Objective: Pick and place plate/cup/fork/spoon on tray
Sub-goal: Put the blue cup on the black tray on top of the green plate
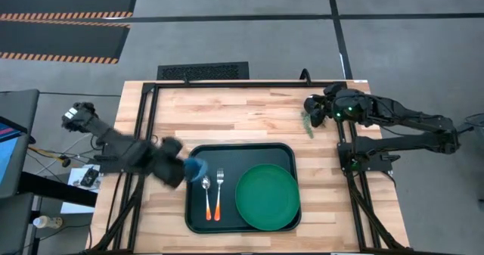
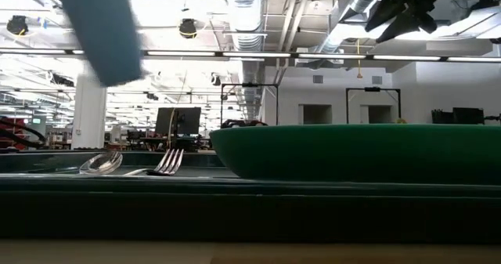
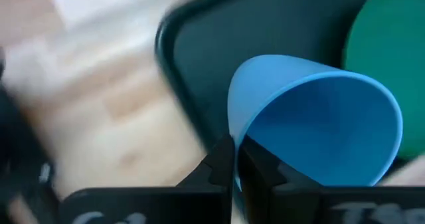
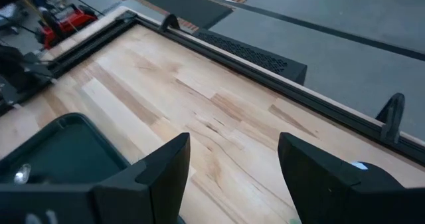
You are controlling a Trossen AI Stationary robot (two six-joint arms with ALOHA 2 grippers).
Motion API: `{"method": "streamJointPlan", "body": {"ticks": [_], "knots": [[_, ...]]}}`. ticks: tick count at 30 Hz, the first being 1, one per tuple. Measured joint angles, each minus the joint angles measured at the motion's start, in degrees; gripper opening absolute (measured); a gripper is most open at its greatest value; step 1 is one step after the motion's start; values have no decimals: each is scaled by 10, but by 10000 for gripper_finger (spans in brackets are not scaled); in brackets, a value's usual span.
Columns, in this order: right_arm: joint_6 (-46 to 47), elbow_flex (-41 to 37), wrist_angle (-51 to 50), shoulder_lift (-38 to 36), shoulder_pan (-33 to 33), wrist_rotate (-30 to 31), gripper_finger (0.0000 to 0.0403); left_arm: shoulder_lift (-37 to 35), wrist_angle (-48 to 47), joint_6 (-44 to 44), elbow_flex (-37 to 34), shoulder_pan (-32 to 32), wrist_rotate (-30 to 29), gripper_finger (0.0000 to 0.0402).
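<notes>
The dark tray (image 1: 198,213) lies at the table's near middle. On it are the green plate (image 1: 267,197) at the right, and the orange-handled spoon (image 1: 207,198) and fork (image 1: 219,194) side by side at the left. My left gripper (image 1: 184,170) is shut on the blue cup (image 3: 312,131) over the tray's far left corner. In the low view the cup (image 2: 98,29) is blurred, high above the spoon (image 2: 102,164) and fork (image 2: 166,162). My right gripper (image 4: 232,164) is open and empty over the table's far right. My left gripper holds the cup by its rim (image 3: 232,127), pinched with one finger (image 3: 262,167) inside the cup and the other finger (image 3: 216,167) outside its wall. The cup is lifted clear of the tray and tilted, its mouth turned toward the wrist camera.
A small green thing (image 1: 308,123) lies on the wood by my right gripper (image 1: 314,111). A black frame (image 1: 227,85) runs along the table's far and side edges. Bare wood (image 1: 242,119) lies between the tray and the far edge.
</notes>
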Motion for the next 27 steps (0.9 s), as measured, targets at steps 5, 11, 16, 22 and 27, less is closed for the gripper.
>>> {"method": "streamJointPlan", "body": {"ticks": [5,11,16,22,27], "knots": [[0,0,-10,20,-14,0,255,19,87,206,8,167,13,0],[0,0,-28,38,-29,0,255,95,161,398,55,314,65,0],[0,0,-48,41,-37,0,255,196,163,501,149,369,101,0],[-4,0,-75,40,-52,1,255,321,161,589,296,384,133,0],[-5,0,-103,40,-59,2,255,403,150,629,395,383,163,0]]}}
